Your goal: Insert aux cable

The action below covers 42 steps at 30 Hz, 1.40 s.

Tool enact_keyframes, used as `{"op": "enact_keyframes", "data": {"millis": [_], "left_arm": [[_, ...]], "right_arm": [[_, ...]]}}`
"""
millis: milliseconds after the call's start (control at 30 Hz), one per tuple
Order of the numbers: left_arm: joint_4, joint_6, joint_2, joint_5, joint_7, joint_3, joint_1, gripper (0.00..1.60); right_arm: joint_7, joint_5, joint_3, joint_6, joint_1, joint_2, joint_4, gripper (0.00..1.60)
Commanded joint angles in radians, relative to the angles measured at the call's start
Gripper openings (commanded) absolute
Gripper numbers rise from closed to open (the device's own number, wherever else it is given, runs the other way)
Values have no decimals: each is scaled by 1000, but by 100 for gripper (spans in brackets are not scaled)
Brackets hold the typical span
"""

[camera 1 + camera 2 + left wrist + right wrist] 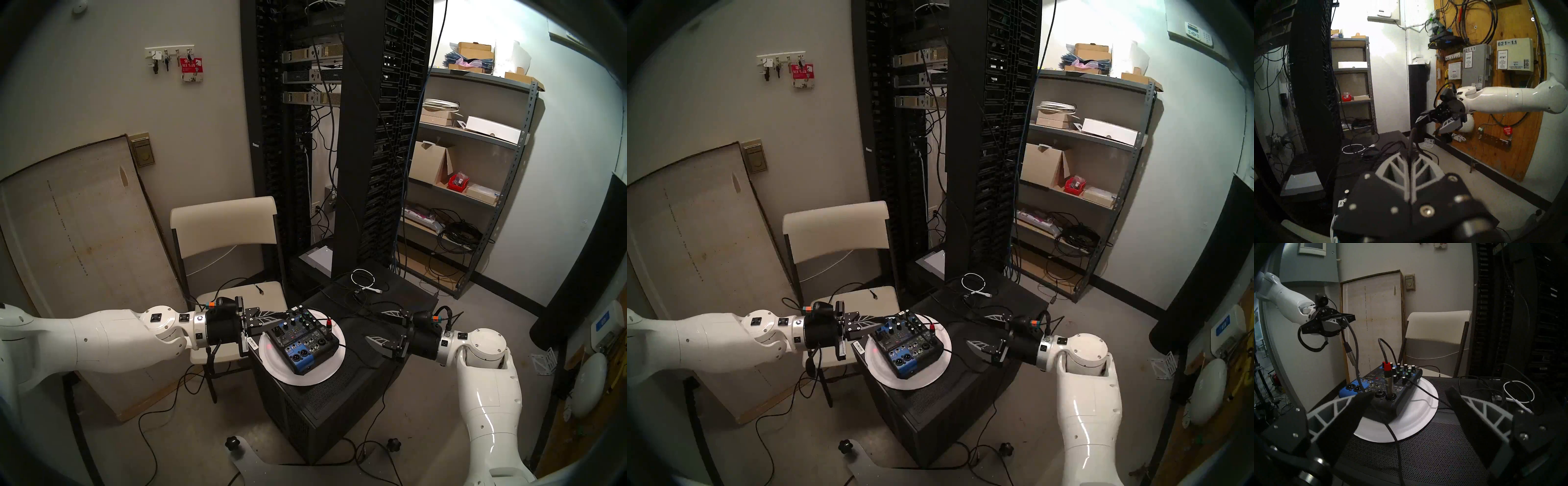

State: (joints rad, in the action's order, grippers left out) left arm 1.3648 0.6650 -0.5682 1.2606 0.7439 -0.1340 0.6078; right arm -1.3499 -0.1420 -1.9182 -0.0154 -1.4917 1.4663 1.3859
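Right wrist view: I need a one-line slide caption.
Left gripper dangles the aux cable above the mixer on a white plate; right gripper open.

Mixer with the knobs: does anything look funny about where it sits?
Yes. The mixer sits on a white paper plate on top of the black box. Plates are for food, not electronics. Also, the left gripper holds the aux cable in the air, its plug dangling and not plugged in.
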Motion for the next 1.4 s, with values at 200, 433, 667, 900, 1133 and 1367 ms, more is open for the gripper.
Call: {"op": "enact_keyframes", "data": {"millis": [200,433,667,900,1133,1367], "left_arm": [[30,-8,12,86,67,37,-27,0],[39,-23,-3,116,101,44,-30,0],[35,-32,-28,114,99,44,-28,0],[27,-33,-48,111,92,45,-28,0],[22,-30,-67,114,76,46,-29,0],[8,-22,-93,114,60,48,-26,0]], "right_arm": [[-4,4,0,2,15,3,12,160],[-21,-3,10,10,15,-4,10,160],[-37,-8,19,9,6,0,32,160],[-112,-18,42,-89,-9,-26,106,160],[-134,37,109,-168,-39,-74,194,160],[-134,89,156,-184,-51,-107,218,160]]}}
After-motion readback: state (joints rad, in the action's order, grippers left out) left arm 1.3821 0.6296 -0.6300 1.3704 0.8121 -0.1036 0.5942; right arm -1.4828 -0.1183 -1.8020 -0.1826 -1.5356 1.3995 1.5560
